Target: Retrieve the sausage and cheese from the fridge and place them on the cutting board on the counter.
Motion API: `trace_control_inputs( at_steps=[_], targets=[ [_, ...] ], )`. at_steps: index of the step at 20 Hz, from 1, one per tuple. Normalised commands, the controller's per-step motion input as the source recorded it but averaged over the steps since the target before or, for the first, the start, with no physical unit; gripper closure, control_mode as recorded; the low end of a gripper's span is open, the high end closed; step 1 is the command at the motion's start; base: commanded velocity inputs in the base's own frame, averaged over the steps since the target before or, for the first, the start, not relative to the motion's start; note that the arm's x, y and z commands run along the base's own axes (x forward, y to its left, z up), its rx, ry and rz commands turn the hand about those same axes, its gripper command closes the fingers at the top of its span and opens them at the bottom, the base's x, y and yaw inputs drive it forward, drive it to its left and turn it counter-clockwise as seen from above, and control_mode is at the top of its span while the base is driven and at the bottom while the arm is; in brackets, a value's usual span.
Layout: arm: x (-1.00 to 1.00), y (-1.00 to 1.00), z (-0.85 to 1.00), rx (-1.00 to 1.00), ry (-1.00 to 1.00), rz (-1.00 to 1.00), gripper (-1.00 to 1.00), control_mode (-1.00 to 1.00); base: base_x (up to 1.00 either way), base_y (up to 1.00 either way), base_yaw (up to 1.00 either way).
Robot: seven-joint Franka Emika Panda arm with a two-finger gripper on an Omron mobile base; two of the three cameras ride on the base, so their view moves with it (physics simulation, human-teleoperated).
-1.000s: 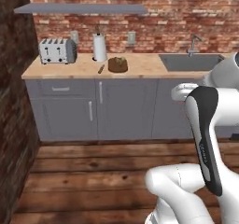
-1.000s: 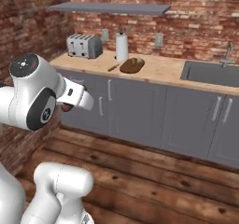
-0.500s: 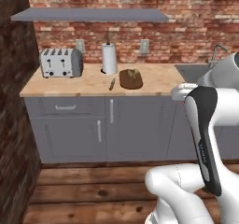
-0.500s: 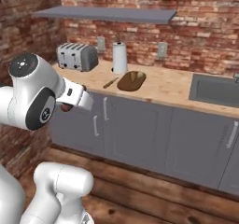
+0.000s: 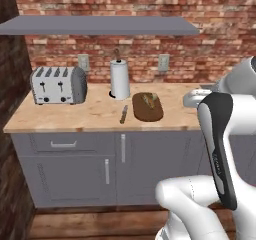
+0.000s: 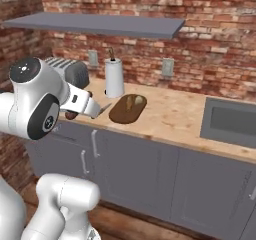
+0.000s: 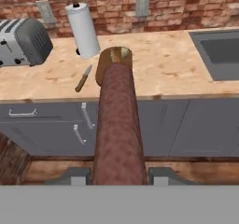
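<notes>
My jaws are closed on the sausage (image 7: 119,125), which lies crosswise between my 2 fingertips (image 7: 74,175). It reads as a short, stiff, reddish-brown cylinder with rounded ends, probably light, with a smooth skin that could slip or roll. I hold it nearer its middle, so a part sticks out on either side of my hand; I judge that a firm pinch matters more than force, since a round body can twist between flat pads. A hold by 1 end would be less steady, and the present one leaves the far end clear for setting down.

The cutting board (image 5: 147,107) lies on the worktop between the knife (image 5: 123,114) and the sink (image 6: 232,123), with the paper towel roll (image 5: 120,79) just behind it and the toaster (image 5: 58,85) well to the side. The cheese (image 6: 134,102), a pale wedge, appears to rest on the board already. In the right base view the sausage's dark end shows below my wrist, short of the worktop edge.

Laid lengthwise on the flat board, beside the cheese, the sausage should not roll far.
</notes>
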Motion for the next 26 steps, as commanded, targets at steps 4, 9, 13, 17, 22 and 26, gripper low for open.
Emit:
trace_control_inputs(
  at_steps=[4, 9, 13, 17, 22, 26],
  targets=[
    [0.00, 0.00, 0.00, 0.00, 0.00, 0.00, 1.00, 1.00, 1.00, 0.00, -0.01],
    [0.00, 0.00, 0.00, 0.00, 0.00, 0.00, 1.00, 1.00, 1.00, 0.01, -0.01],
    [0.00, 0.00, 0.00, 0.00, 0.00, 0.00, 1.00, 1.00, 0.03, -0.03, 0.02],
    [0.00, 0.00, 0.00, 0.00, 0.00, 0.00, 1.00, 1.00, 0.00, 0.00, 0.00],
    [0.00, 0.00, 0.00, 0.00, 0.00, 0.00, 1.00, 1.00, 0.00, 0.00, 0.00],
    [0.00, 0.00, 0.00, 0.00, 0.00, 0.00, 1.00, 1.00, 0.00, 0.00, 0.00]
  ],
)
